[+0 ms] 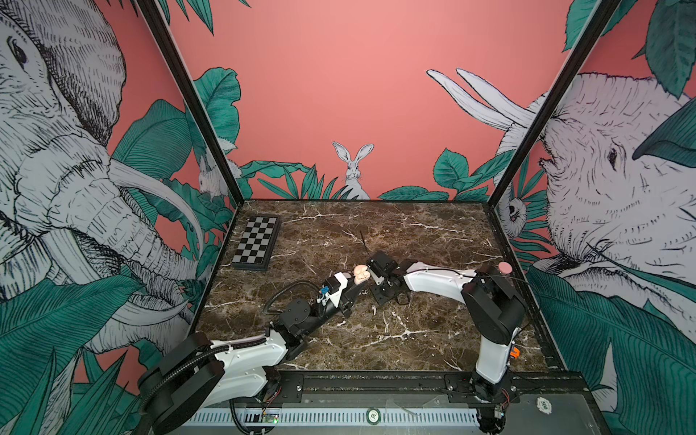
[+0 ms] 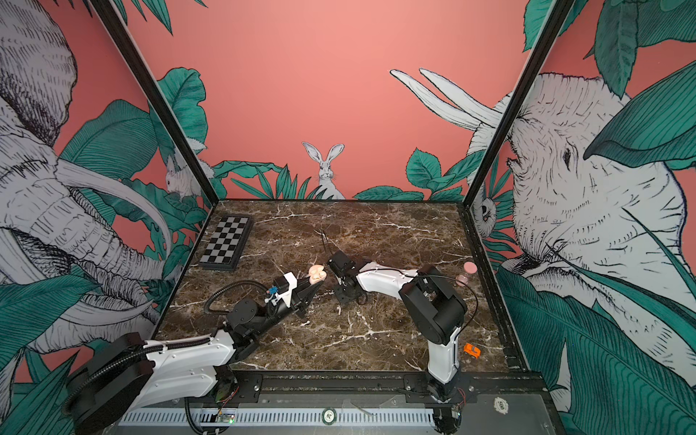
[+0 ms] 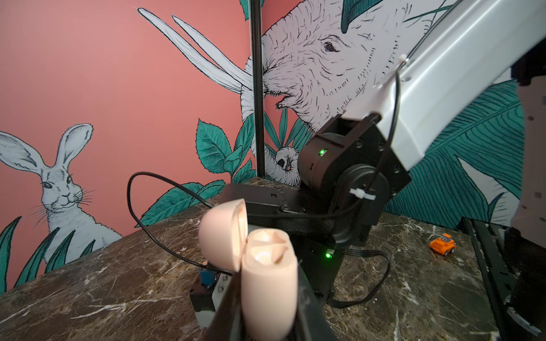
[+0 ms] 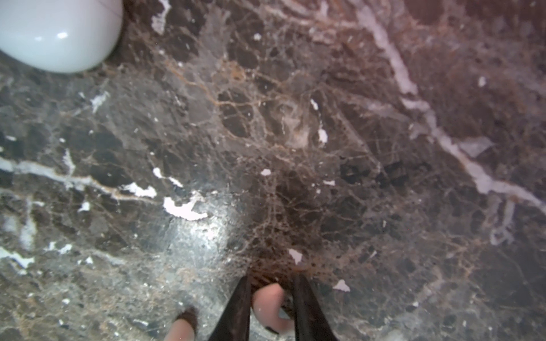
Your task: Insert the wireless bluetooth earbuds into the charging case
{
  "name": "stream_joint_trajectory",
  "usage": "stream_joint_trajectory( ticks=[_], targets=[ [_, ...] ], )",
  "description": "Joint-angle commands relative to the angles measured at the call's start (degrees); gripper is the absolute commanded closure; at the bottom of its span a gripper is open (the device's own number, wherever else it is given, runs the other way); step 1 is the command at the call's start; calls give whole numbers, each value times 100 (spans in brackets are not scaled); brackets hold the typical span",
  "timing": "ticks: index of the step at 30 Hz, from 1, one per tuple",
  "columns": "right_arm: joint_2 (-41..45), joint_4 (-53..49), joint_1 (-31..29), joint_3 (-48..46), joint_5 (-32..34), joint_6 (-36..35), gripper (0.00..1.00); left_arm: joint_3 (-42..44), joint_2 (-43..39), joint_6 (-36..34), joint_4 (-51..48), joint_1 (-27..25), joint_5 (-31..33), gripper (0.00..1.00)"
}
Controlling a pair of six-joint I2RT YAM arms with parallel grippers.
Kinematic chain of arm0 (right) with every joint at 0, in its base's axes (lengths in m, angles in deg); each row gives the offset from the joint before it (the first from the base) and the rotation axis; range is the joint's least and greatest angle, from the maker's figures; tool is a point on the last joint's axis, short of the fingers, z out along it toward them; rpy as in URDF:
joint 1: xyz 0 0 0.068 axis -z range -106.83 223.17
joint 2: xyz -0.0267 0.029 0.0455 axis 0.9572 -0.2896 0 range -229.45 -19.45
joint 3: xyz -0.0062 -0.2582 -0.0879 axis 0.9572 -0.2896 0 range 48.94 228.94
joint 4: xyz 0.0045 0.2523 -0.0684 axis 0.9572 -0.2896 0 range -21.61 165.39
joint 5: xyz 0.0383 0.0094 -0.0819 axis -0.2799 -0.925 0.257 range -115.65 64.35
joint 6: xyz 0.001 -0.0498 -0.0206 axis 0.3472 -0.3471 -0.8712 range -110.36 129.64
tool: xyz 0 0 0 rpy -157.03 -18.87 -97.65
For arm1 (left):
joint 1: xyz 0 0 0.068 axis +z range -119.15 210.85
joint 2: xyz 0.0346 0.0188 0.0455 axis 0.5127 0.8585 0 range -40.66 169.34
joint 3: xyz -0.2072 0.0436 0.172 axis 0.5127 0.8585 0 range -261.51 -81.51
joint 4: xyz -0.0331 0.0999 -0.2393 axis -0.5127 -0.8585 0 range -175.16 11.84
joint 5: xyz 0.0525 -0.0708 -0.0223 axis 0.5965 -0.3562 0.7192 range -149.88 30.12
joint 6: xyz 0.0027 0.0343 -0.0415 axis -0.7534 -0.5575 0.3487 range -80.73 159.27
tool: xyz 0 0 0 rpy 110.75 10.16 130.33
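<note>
Dark table (image 4: 369, 141) below. The left gripper (image 1: 357, 288) is clamped on the open case (image 3: 267, 283), lid flipped back. The right gripper (image 4: 272, 280) points down, jaws straddling one earbud (image 4: 267, 304), pinching or not, can't tell. A second earbud (image 4: 180, 329) lies just outside them.

Charging case (image 1: 361, 276) in my left gripper (image 1: 357, 287) at mid-table (image 1: 414, 339), my right gripper (image 4: 271, 277) just right of it, one earbud (image 4: 267, 301) between its jaws, another earbud (image 4: 180, 327) beside them, chessboard (image 1: 256, 243) far back left, toy car (image 2: 471, 350) front right.
</note>
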Motion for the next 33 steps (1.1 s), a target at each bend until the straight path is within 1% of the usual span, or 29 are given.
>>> stream_joint_trajectory(
  ticks=[1, 6, 10, 13, 16, 20, 23, 30, 33],
  targets=[
    [52, -185, -32, -180, 76, 179, 77, -18, -121, -51, 29, -30, -58, 100],
    [78, -249, -32, -168, 34, 487, 80, -45, -105, -47, 2, -30, -78, 100],
    [98, -513, -20, -87, 141, 1077, 85, -41, -107, -54, 4, -30, -89, 100],
    [104, -804, 23, -24, 306, 1491, 82, -49, -90, -55, 5, -30, -89, 100],
    [136, -863, 47, -51, 403, 1700, 81, -70, -68, -48, 9, -30, -102, 100],
    [135, -829, 91, -97, 150, 1761, 78, -71, -51, -52, 6, -30, -141, 100],
    [144, -910, 107, -67, 172, 1778, 75, -72, -75, -60, -7, -29, -143, 100],
    [84, -1170, 119, 122, 220, 1576, 75, -63, -102, -71, -19, -30, -136, 100],
    [74, -1151, 113, 124, 98, 1525, 75, -62, -107, -76, -33, -30, -133, 100]
  ],
)
